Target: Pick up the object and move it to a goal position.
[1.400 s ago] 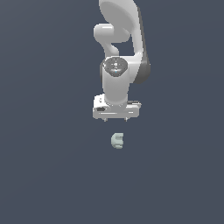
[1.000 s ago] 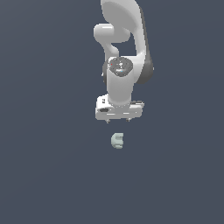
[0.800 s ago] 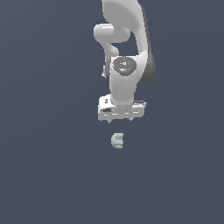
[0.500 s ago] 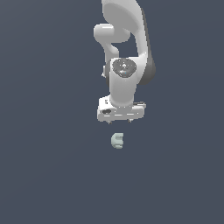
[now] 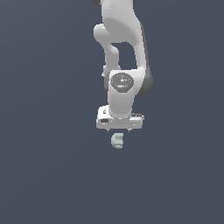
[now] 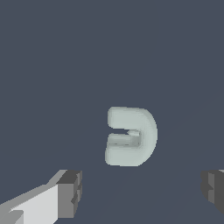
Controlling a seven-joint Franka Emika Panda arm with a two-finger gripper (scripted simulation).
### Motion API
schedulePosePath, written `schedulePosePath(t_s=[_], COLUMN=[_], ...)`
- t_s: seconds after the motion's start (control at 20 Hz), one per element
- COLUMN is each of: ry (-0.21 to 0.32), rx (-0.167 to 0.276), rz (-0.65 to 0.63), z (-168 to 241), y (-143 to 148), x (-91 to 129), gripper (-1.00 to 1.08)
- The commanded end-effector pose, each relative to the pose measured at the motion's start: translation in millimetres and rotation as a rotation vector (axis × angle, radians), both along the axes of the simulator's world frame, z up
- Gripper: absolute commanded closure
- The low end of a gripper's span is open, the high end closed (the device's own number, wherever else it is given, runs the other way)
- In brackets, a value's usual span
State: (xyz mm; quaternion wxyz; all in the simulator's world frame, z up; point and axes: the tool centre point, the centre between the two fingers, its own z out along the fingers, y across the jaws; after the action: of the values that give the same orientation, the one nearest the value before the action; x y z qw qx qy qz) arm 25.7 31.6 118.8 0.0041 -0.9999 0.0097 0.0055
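Observation:
The object (image 5: 117, 141) is a small pale grey-green rounded lump with notches on one side. It lies on the dark grey floor just below the white gripper (image 5: 119, 130) in the exterior view. In the wrist view the object (image 6: 131, 136) sits ahead of the two fingertips (image 6: 70, 192), which stand wide apart on either side with nothing between them. The gripper is open, above the object and apart from it.
The white arm (image 5: 122, 52) rises from the gripper toward the top of the exterior view. The floor (image 5: 43, 166) is plain dark grey all around.
The gripper has come down toward the object and its wrist has turned a little. The object has not moved.

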Motion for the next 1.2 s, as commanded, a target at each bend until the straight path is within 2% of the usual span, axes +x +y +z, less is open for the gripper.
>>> schedulePosePath(t_s=[0.0,0.3,0.65,1.15], ry=[-0.004,-0.010,-0.009,-0.010], rx=[-0.003,-0.008,-0.008,-0.009], rz=[-0.029,-0.068,-0.070,-0.073], z=[-10,-25,-30,-74], y=[-2,-5,-5,-5], x=[7,16,16,16], gripper=[-0.92,-0.92,-0.92,-0.92])
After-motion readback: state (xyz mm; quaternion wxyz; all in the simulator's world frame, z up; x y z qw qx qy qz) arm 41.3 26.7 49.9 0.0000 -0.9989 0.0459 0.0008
